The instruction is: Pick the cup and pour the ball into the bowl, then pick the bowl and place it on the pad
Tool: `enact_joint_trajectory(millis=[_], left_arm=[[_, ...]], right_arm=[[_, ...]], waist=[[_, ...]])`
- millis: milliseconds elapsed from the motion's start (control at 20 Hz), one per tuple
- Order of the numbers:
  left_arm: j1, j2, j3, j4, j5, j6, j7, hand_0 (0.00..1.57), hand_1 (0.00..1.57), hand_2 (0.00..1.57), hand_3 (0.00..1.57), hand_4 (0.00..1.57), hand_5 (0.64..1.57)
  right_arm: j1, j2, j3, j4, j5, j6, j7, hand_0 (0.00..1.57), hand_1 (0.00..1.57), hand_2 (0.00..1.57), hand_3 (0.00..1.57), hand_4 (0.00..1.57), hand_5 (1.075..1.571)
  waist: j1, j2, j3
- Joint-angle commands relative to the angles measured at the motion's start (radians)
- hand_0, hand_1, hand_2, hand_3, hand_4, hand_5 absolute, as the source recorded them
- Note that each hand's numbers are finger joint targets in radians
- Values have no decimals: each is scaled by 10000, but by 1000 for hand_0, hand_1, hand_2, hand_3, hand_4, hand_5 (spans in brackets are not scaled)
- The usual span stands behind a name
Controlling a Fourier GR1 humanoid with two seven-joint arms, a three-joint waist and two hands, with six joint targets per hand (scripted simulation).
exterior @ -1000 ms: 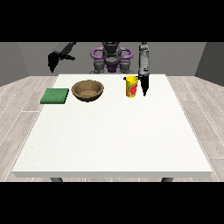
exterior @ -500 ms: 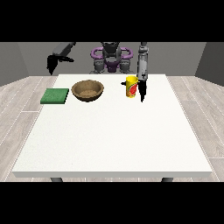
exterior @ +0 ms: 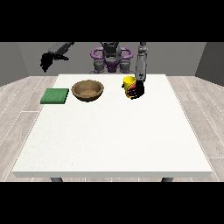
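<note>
Worktop (exterior: 113, 144): pad (exterior: 55, 96) far left, bowl (exterior: 88, 90) just right of it, cup (exterior: 128, 87) further right, all in a row near the robot's edge. Hand at view's right (exterior: 137, 90) sits against cup's right side. Hand at view's left (exterior: 47, 60) is raised off the worktop, behind and above pad.
</note>
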Motion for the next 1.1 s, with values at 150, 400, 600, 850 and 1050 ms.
enact_joint_trajectory(millis=[150, 400, 600, 850, 1050], left_arm=[[55, 169, -1481, 126, -1564, 572, 2594, 1341, 1341, 1571, 1571, 1532, 1304], [-1180, 2586, -1733, 396, -2981, 1017, 4813, 1440, 1440, 1571, 1571, 1571, 1303], [-2392, 3015, -2182, 451, -3839, 943, 6551, 1459, 1459, 1571, 1571, 1571, 1294], [-2589, 2875, -2362, -49, -4269, 381, 7427, 1459, 1459, 1571, 1571, 1571, 1294], [-3189, 2314, -3303, -131, -5723, 1215, 8783, 1491, 1491, 1571, 1571, 1571, 1273]], right_arm=[[294, -362, -470, 1638, -38, 85, 491, 0, 0, 0, 0, 0, 1570], [378, -181, -243, 1614, -63, 36, 974, 0, 0, 0, 0, 0, 1569], [515, 69, -116, 2052, 228, 86, 258, 0, 0, 0, 0, 0, 1568], [333, -207, -361, 2360, -66, 389, 486, 0, 0, 0, 0, 0, 1568], [108, -493, -620, 3189, 91, 561, -295, 0, 0, 0, 0, 0, 1569]], waist=[[896, -2079, -176], [875, -2825, -155], [687, -2594, -177], [854, -2767, -192], [941, -2594, -185]])
